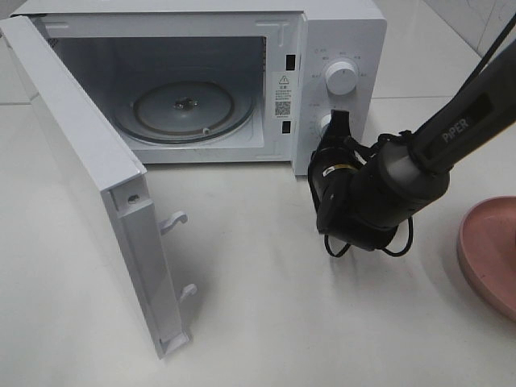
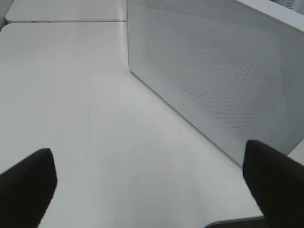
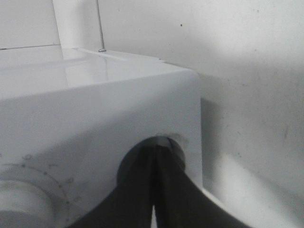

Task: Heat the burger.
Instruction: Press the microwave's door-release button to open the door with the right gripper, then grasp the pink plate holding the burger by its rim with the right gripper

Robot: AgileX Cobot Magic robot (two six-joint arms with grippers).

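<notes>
Burger: not in any of my views. The white boxy microwave oven point(image 1: 339, 32) has its round glass turntable point(image 1: 184, 109) bare. The visible slice of the flat pink round plate point(image 1: 488, 250), off the microwave's control-panel side, is also bare.

My right gripper point(image 1: 338, 122) is at the microwave's front panel, on the lower white dial point(image 1: 326, 125), below the upper white dial point(image 1: 341, 79). The fingers are pinched together with only a slit between them. I can't tell if they actually grip the dial, since its face is hidden behind them.

My left gripper point(image 2: 149, 183) is spread wide and carries nothing. It sits outside the microwave's open white door point(image 1: 81, 161), facing the door's dotted outer panel.

Key geometry: the door hinges on the far side from the panel, and the cavity opens straight out of the microwave's front. That door stands between my left gripper and the cavity. My right arm has the clear line in and is nearer the plate. My guess is the burger is past the plate's visible edge, so it's a right-arm pick. That gripper needs to back off the panel and open first.
</notes>
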